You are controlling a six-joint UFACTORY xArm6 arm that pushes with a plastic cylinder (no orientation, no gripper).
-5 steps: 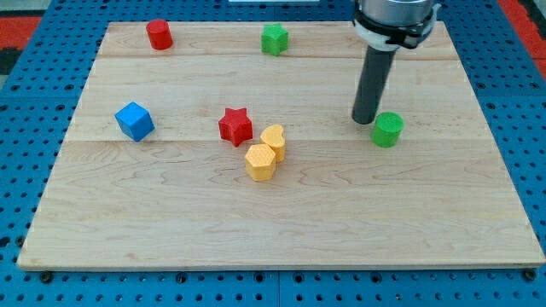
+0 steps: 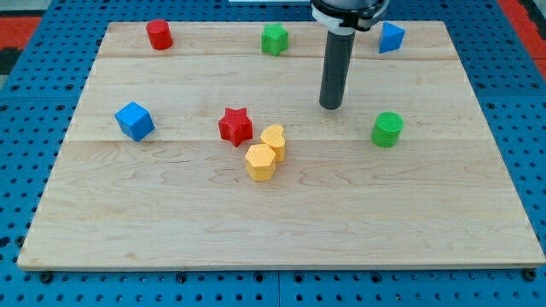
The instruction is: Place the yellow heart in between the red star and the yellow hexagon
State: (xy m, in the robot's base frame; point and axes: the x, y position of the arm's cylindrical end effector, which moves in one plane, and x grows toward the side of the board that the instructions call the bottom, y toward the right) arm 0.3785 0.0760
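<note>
my tip point(image 2: 330, 106): rests on the wooden board point(image 2: 171, 222), right of centre, touching no block (a bare rod, so there is no claw to spread or close)
yellow heart point(image 2: 274, 141): near the board's middle, just right of the red star, touching the yellow hexagon at its lower left
red star point(image 2: 235, 126): just left of the heart
yellow hexagon point(image 2: 260, 162): below the heart and star, toward the view's bottom
tip versus heart: tip is up and to the right, well apart
green cylinder point(image 2: 387, 129): right of the tip
blue cube point(image 2: 134, 120): far left
red cylinder point(image 2: 159, 34): top left
green block point(image 2: 274, 38): top centre
blue block point(image 2: 391, 37): top right, beside the rod
</note>
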